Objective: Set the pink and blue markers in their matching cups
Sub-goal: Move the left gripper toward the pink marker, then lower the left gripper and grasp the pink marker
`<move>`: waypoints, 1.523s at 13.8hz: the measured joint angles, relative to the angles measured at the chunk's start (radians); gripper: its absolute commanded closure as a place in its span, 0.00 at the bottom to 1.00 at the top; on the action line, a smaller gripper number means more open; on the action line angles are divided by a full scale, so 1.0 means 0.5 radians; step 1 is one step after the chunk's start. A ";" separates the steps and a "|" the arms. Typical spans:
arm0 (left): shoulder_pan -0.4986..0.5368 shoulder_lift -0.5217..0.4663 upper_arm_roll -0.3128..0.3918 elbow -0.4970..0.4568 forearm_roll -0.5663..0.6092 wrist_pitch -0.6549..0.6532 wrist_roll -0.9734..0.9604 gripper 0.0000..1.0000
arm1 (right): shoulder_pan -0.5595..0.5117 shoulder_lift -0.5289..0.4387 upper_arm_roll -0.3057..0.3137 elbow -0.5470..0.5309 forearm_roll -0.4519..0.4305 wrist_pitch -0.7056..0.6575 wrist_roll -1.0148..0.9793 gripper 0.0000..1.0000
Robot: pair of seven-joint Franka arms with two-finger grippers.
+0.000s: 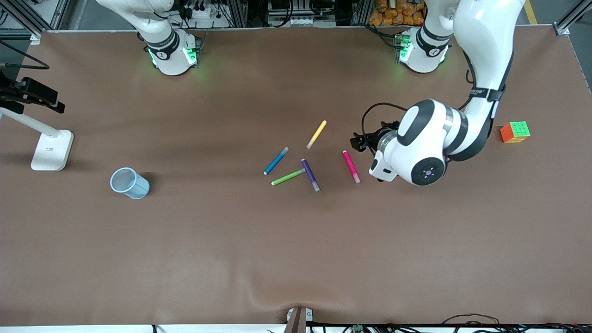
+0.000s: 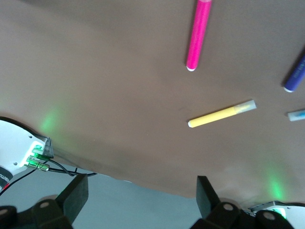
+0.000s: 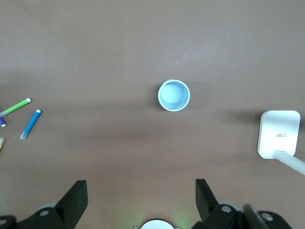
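The pink marker (image 1: 351,166) lies on the brown table beside the left arm's white wrist (image 1: 416,143), which hangs well above the table. The left wrist view shows this marker (image 2: 199,33) apart from my left gripper (image 2: 141,183), which is open and empty. The blue marker (image 1: 276,160) lies in the pen cluster, toward the right arm's end from the pink one. A pale blue cup (image 1: 129,183) stands upright toward the right arm's end. My right gripper (image 3: 140,186) is open and empty, high above the table, with the cup (image 3: 174,95) and blue marker (image 3: 31,124) below.
A yellow pen (image 1: 317,134), a green pen (image 1: 287,177) and a purple pen (image 1: 310,175) lie among the markers. A colour cube (image 1: 514,132) sits at the left arm's end. A white stand base (image 1: 52,150) sits at the right arm's end.
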 measured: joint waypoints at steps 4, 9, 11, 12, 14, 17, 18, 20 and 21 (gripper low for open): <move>0.004 0.125 0.003 0.000 -0.067 0.108 0.000 0.00 | -0.001 0.000 0.000 0.000 0.000 0.000 0.000 0.00; 0.059 0.311 0.028 0.004 -0.104 0.332 -0.003 0.00 | -0.001 0.006 0.000 0.000 0.000 0.000 0.000 0.00; 0.086 0.371 0.036 0.008 -0.114 0.422 -0.003 0.04 | -0.001 0.033 0.000 -0.001 0.001 0.000 -0.001 0.00; 0.093 0.390 0.039 0.010 -0.115 0.467 -0.003 0.07 | -0.001 0.056 0.001 -0.002 0.001 0.000 -0.003 0.00; 0.094 0.418 0.040 0.011 -0.120 0.551 -0.003 0.08 | -0.001 0.110 0.002 -0.002 -0.001 0.000 -0.006 0.00; 0.092 0.452 0.040 0.016 -0.149 0.638 -0.003 0.15 | -0.002 0.194 0.001 -0.003 -0.002 0.001 -0.007 0.00; 0.092 0.466 0.040 0.022 -0.152 0.673 -0.003 0.17 | -0.004 0.226 0.000 -0.003 -0.003 0.002 -0.007 0.00; 0.091 0.505 0.040 0.052 -0.153 0.723 -0.003 0.25 | -0.010 0.270 -0.002 -0.003 -0.004 0.004 -0.007 0.00; 0.088 0.528 0.039 0.067 -0.153 0.749 -0.003 0.29 | -0.012 0.283 -0.002 -0.003 -0.008 0.004 -0.007 0.00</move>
